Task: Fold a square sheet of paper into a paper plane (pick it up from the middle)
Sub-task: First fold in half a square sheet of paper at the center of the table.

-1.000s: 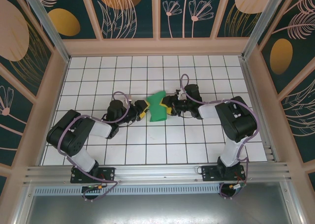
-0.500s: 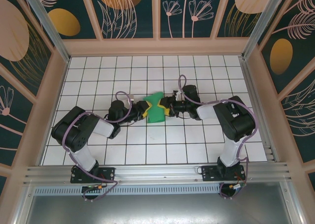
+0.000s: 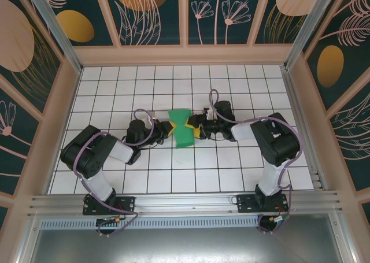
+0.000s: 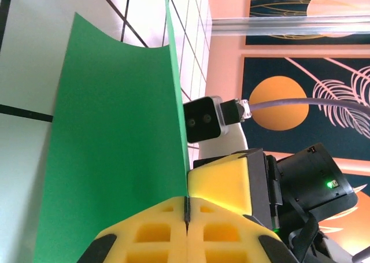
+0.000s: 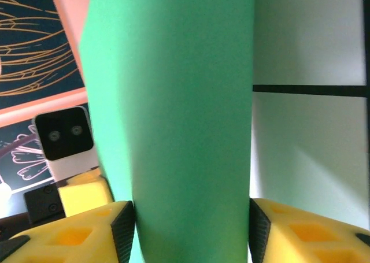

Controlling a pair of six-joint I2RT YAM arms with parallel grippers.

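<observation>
The square sheet of paper (image 3: 182,128), bent upright, stands off the bench (image 3: 173,176) at its middle between the 2 arms. The left pincer (image 3: 168,129) is clamped on its left edge. The right pincer (image 3: 196,127) straddles it, fingers apart; whether they press it, I cannot tell.

Seemingly loose green paper (image 5: 173,101) within gripper (image 5: 191,234)

Count, this moment:
- square sheet of paper (image 3: 181,128), green: 1
- arms: 2
- grippers: 2, namely left gripper (image 3: 169,129) and right gripper (image 3: 196,129)
- yellow fingers (image 4: 151,235): 2 per gripper, 4 in all
- purple cables (image 3: 141,114): 1 per arm, 2 in all
- white tiled table (image 3: 173,182): 1
</observation>
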